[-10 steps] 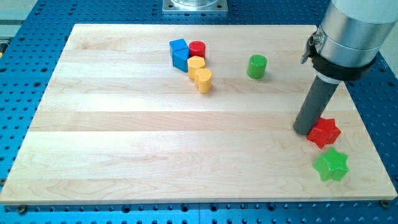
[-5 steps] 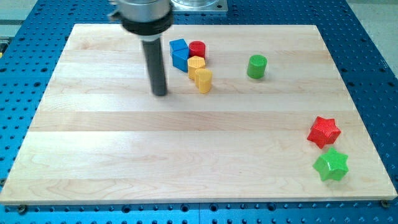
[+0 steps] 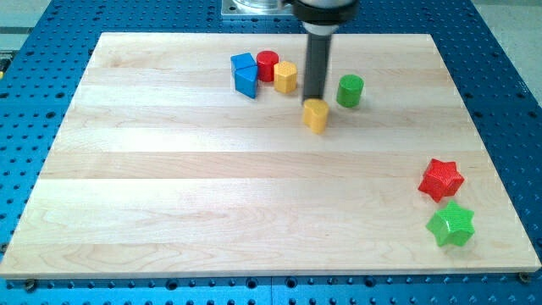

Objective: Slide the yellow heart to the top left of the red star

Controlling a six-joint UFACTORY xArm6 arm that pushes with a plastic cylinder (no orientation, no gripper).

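The yellow heart (image 3: 316,115) lies on the wooden board (image 3: 169,186) right of centre in the upper half. My tip (image 3: 314,98) stands just above it, touching or almost touching its top edge. The red star (image 3: 441,179) lies far to the lower right, near the board's right edge. The heart is well up and left of the star, with a wide gap between them.
A green cylinder (image 3: 350,90) stands just right of my tip. A blue block (image 3: 245,74), a red cylinder (image 3: 268,64) and a yellow hexagonal block (image 3: 285,76) cluster at the upper left of the tip. A green star (image 3: 450,224) lies below the red star.
My tip went from the red star to the left of the cluster, then to above the heart. The heart slid right and slightly down, out of the cluster; the yellow hexagonal block shifted up and right.
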